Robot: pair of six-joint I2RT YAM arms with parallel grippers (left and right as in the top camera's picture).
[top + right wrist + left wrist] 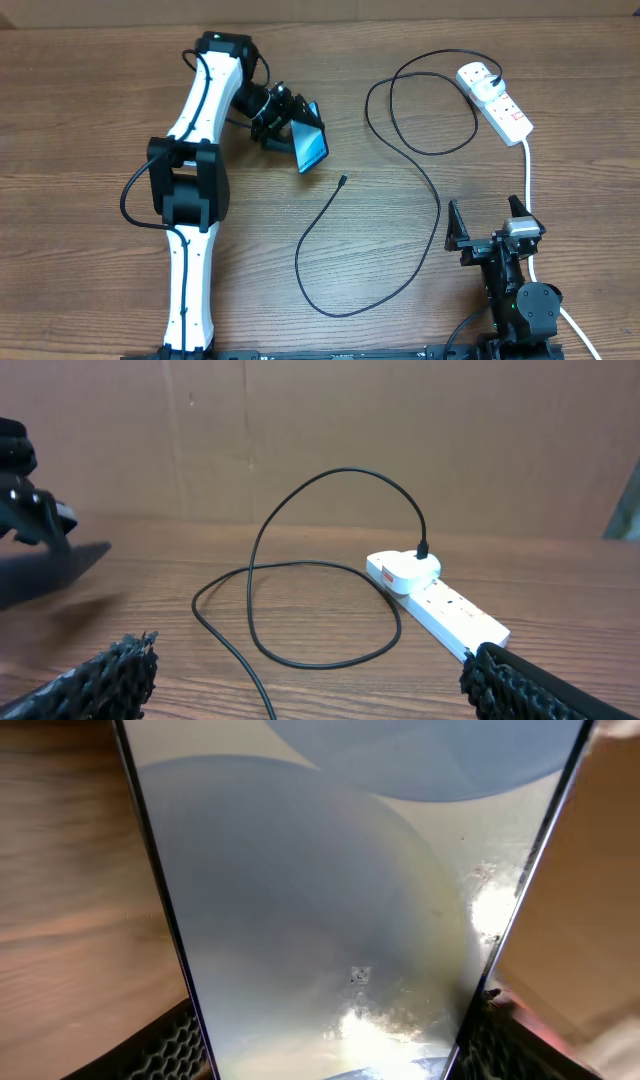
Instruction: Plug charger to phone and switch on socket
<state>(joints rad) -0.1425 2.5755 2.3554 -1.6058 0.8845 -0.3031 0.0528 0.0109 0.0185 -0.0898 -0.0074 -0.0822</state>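
My left gripper (290,122) is shut on the phone (311,146), which is tilted with its light blue screen facing up and left; the phone's screen (330,890) fills the left wrist view between the jaws. The charger's black cable (420,190) loops across the table, its small connector tip (343,181) lying free below and right of the phone. Its plug head (478,77) sits in the white socket strip (498,103) at the back right, also shown in the right wrist view (440,600). My right gripper (489,226) is open and empty near the front right.
The strip's thick white cord (529,180) runs down past the right gripper to the table's front edge. A brown wall (400,430) stands behind the table. The cable loop (300,610) lies ahead of the right gripper.
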